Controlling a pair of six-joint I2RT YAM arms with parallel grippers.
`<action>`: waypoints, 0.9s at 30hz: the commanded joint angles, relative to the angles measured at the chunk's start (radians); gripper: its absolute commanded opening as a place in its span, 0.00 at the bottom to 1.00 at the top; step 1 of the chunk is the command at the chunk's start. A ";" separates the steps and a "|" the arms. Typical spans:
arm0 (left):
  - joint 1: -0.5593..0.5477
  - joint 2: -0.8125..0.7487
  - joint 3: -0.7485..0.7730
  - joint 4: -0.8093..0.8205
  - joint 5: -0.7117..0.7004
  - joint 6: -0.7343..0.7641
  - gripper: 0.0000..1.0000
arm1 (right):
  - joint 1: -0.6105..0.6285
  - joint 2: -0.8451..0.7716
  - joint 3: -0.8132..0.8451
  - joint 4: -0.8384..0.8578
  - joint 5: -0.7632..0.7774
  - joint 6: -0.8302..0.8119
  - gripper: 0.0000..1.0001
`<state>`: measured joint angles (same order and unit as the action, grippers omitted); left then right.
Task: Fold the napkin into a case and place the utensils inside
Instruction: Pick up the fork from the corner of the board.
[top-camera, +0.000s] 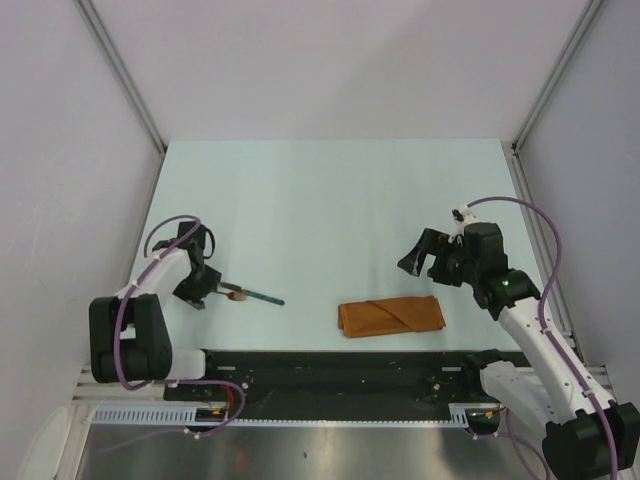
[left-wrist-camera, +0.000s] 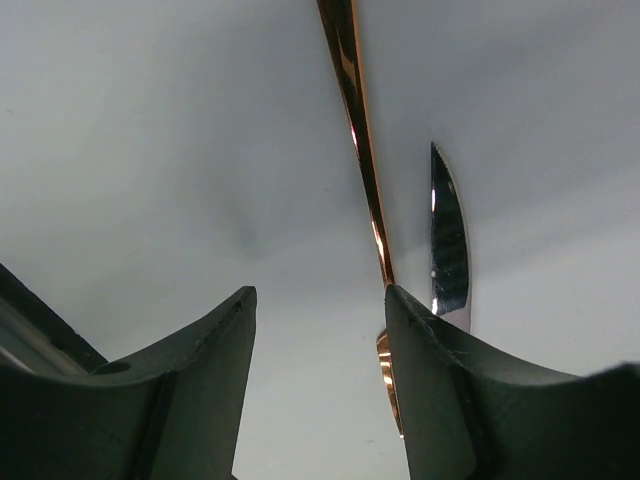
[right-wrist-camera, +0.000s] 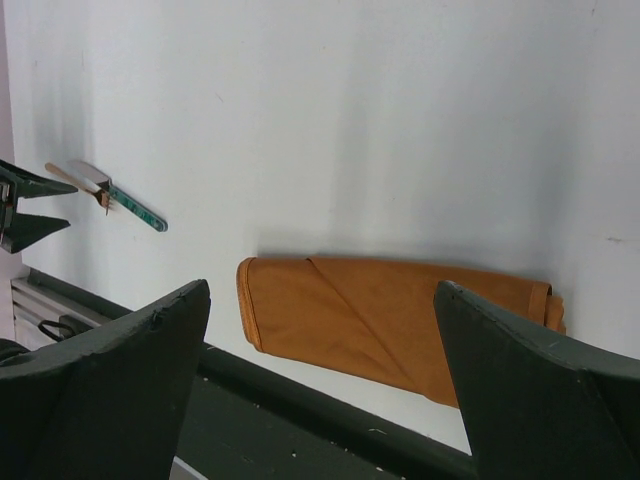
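From the overhead camera I have the pale bench (top-camera: 330, 190) hemmed by wall panels (top-camera: 60, 180) at 9 and 3 o'clock. Its far edge at 12 is well apart from both arms, and a black rail (top-camera: 340, 362) runs along its near edge at 6. The case (top-camera: 392, 317) lies just inside that near edge, right of centre. Its long axis runs 9 to 3, with a diagonal fold across its top layer. The utensils (top-camera: 255, 297) lie at its 9 o'clock, with a broad stretch of bench between them. The teal handle (top-camera: 265, 298) points toward about 4 o'clock, and the brown end (top-camera: 237, 296) sits at the 9 o'clock end, by the left jaws. The left jaws stand partly open, low over that end. On the left wrist camera a copper-coloured handle (left-wrist-camera: 360, 150) runs to the tip of one finger, a serrated knife blade (left-wrist-camera: 447, 240) lies beyond that finger's outer side, and the gap between the fingers shows bench and a copper-coloured piece along that finger's inner edge. I cannot tell whether that finger touches them. The right jaws are spread fully wide, gripping nothing, hovering at the case's 1 o'clock.
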<state>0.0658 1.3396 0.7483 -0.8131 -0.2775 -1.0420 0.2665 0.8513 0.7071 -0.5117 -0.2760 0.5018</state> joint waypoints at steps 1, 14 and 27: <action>0.006 0.068 0.042 0.025 -0.069 -0.104 0.59 | 0.014 -0.015 0.020 0.007 0.023 -0.045 1.00; -0.012 0.202 0.054 0.045 -0.071 -0.161 0.50 | 0.039 -0.003 0.020 0.024 0.031 -0.065 1.00; -0.030 -0.048 -0.037 0.054 -0.086 -0.044 0.00 | 0.048 0.074 0.035 0.001 -0.075 -0.138 1.00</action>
<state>0.0525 1.4143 0.7250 -0.6807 -0.3367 -1.1500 0.3042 0.8814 0.7071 -0.5102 -0.2737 0.4290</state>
